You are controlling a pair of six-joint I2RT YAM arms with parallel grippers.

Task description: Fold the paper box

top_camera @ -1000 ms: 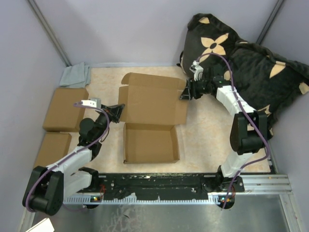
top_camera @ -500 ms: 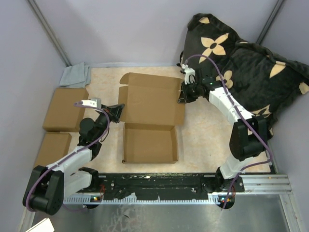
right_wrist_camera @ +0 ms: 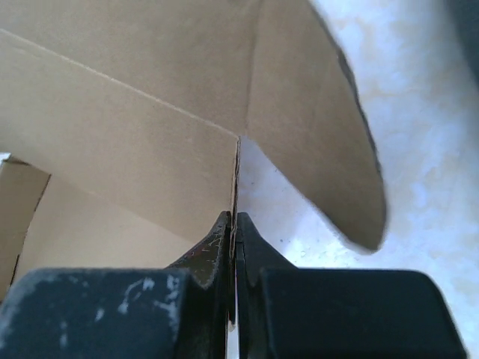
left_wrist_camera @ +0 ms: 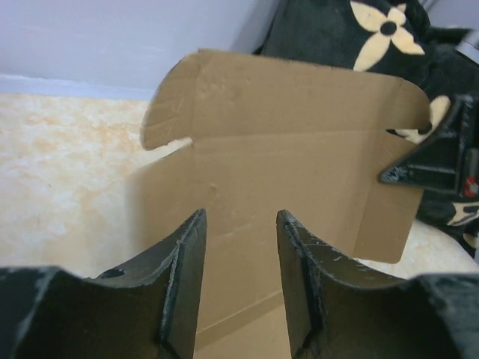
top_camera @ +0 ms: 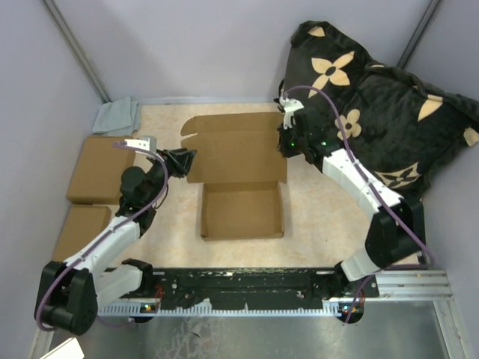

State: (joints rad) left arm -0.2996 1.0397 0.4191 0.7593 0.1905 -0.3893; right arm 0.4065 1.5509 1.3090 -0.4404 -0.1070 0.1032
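The upright lid of the paper box is clamped at its right edge by the right claw; the left claw is spread apart nearby.

Paper box running off frame above and left of right gripper; pinched edge disappearing between closed fingertips. In left wrist view, box's lower panel hiding behind fingers of left gripper; right gripper getting cropped at frame edge, far right of it. From overhead, pinch spot appearing too small for telling.
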